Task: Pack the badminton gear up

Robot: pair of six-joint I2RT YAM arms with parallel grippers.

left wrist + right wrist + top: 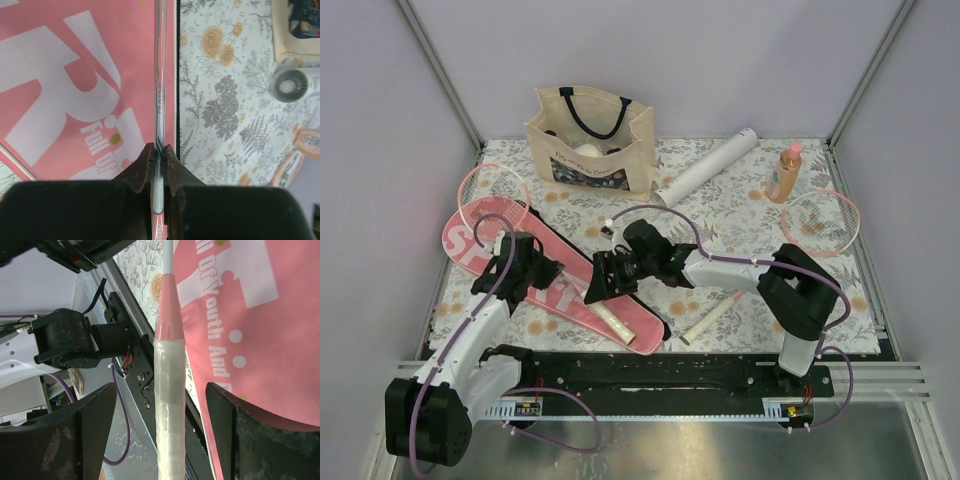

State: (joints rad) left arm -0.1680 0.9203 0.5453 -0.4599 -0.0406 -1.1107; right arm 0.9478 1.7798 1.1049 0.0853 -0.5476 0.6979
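- Left tool: jaws pressed tight on the thin shaft of a pink-rimmed racket, which lies along the pink SPORT-lettered case.
- Right tool: fingers spread wide on either side of that racket's white-wrapped handle, touching neither side.
- Second racket: flat on the floral surface, at the right.
- Long white tube: lies at the back, between the beige tote and the orange bottle.

Top: I looked down on the whole table from the near side.
Wrists: I sat close over the pink case, which all three views shared.
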